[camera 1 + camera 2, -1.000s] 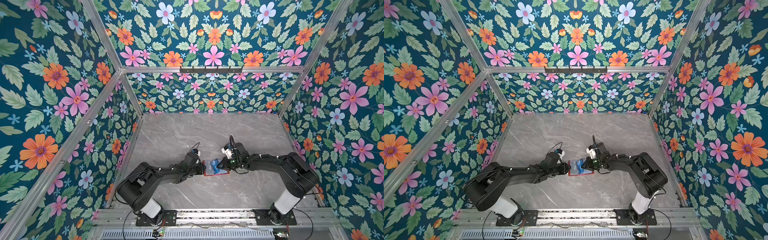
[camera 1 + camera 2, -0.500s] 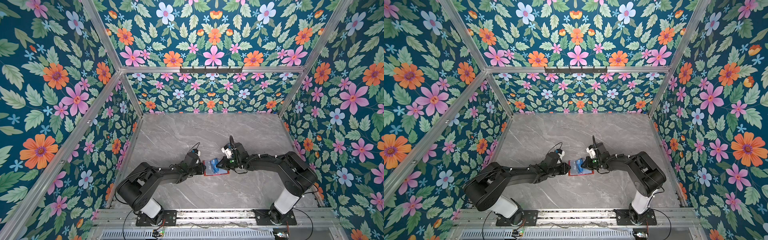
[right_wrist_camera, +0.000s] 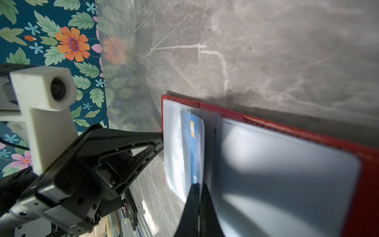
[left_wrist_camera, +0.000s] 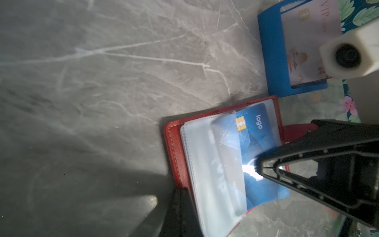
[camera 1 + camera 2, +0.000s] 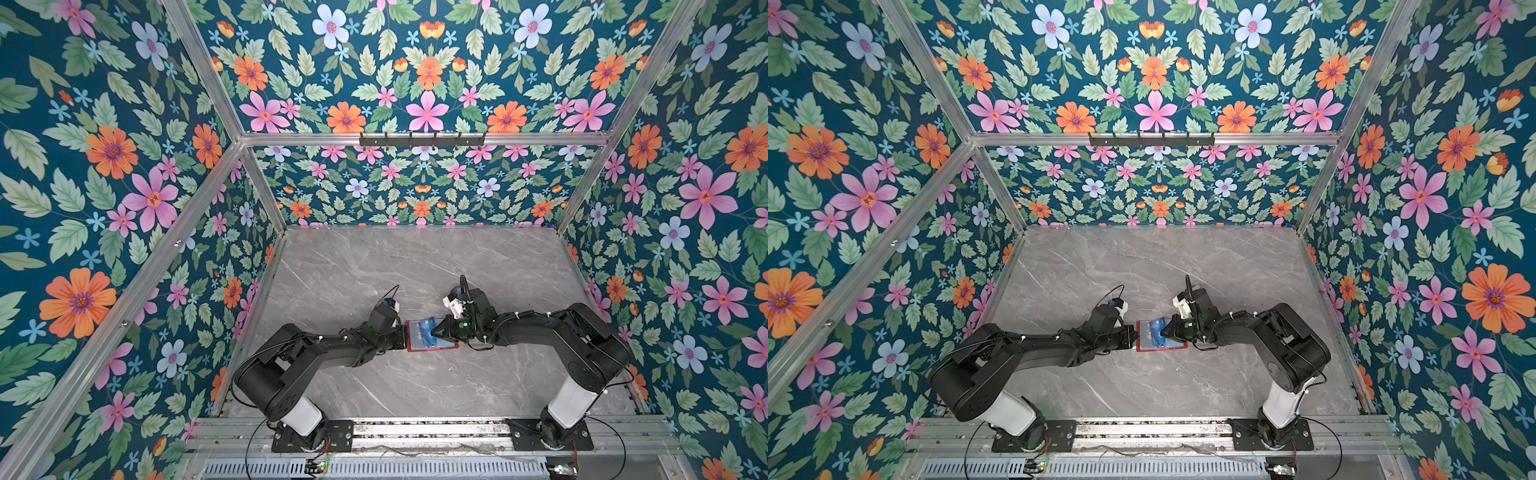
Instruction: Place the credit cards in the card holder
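Red leather-look card holder [image 4: 174,143] lies open on the marble table [image 4: 102,82], btwn both arms. Now the right gripper [image 3: 198,192] is clamped on the blue card [image 4: 258,131], partway under a clear sleeve [image 4: 196,156]. Card's light, stiff, slick, so edge-pinch only. The left gripper [image 3: 161,137] is pinched together on the holder's cover edge, looks like. Floppy sleeve may snag. Blue stand [image 4: 270,67] w/ pale card [image 4: 303,51] sits just beside.

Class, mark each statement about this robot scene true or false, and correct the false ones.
1. The card holder lies open on the table. True.
2. The right gripper is shut on a blue card. True.
3. The blue stand is empty. False: a pale card sits in it.
4. The left gripper hangs open, far from the card holder. False: it is shut on the holder's edge.
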